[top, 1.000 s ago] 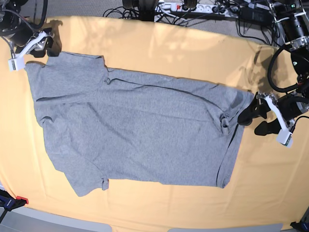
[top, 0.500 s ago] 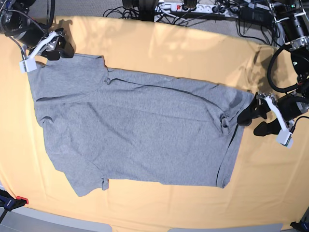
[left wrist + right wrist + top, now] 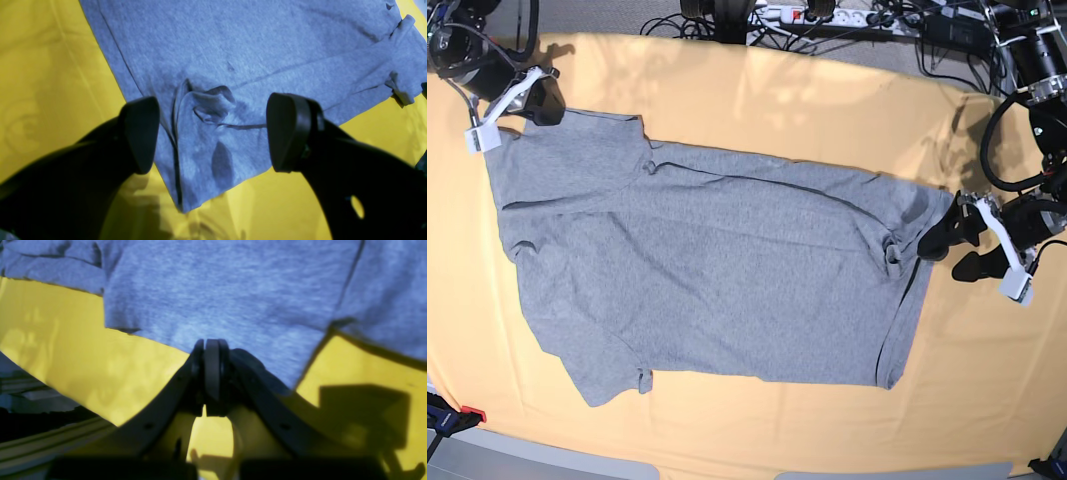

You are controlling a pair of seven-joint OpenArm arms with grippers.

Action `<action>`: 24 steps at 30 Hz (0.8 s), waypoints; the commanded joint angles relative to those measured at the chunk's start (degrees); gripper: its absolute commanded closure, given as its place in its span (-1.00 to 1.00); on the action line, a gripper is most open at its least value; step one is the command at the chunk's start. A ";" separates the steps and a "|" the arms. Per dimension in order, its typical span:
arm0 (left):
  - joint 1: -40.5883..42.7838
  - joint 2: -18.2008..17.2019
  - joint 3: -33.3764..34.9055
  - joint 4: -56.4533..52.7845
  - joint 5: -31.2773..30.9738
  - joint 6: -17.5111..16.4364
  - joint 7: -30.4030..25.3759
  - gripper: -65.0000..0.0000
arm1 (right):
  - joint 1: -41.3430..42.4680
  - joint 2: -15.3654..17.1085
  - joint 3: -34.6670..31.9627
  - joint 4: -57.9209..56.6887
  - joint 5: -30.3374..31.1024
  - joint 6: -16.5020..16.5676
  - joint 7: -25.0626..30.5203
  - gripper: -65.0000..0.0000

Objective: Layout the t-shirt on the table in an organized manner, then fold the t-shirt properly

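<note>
The grey t-shirt [image 3: 717, 260] lies spread nearly flat across the yellow-orange table [image 3: 777, 90], no lettering showing. My right gripper [image 3: 545, 103] is at the shirt's far left corner. In the right wrist view its jaws [image 3: 211, 350] are shut, empty above the t-shirt's [image 3: 233, 290] edge. My left gripper [image 3: 949, 255] hangs open at the shirt's right corner. In the left wrist view its fingers [image 3: 140, 133] straddle a bunched wrinkle [image 3: 210, 106] of t-shirt [image 3: 233, 50] without touching it.
Cables and a power strip [image 3: 827, 15] run along the table's far edge. A red-tipped clamp [image 3: 467, 413] sits at the near left corner. Bare table cloth [image 3: 40, 66] surrounds the shirt on all sides.
My right gripper moved right over the shirt's far left corner and went from open to shut. The left arm and the shirt stayed where they were.
</note>
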 commanded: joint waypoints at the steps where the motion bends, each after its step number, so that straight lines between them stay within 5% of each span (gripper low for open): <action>1: -0.96 -1.11 -0.44 0.81 -1.11 -0.15 -1.44 -0.52 | 0.11 1.09 0.42 0.72 -0.26 0.36 0.66 0.71; 4: -0.98 -1.11 -0.44 0.79 -1.16 -0.15 -1.44 -0.52 | 0.09 1.29 1.11 0.72 -6.51 0.02 3.63 -0.06; 6: -0.98 -1.11 -0.44 0.79 -1.20 -0.15 -1.46 -0.52 | 0.09 1.27 1.31 0.70 -10.82 -3.54 5.88 -0.31; 12: -0.98 -1.11 -0.44 0.81 -1.36 -0.17 -1.44 -0.52 | 0.11 0.61 1.29 -1.31 -7.72 -5.16 6.51 -0.30; 17: -0.98 -1.09 -0.44 0.81 -1.36 -0.15 -1.46 -0.52 | 0.11 -0.17 1.14 -5.97 -0.31 -2.69 6.19 -0.30; 24: -0.98 -1.09 -0.44 0.81 -1.38 -0.17 -1.49 -0.52 | 0.11 -0.15 1.14 -6.43 12.15 0.36 -1.22 -0.19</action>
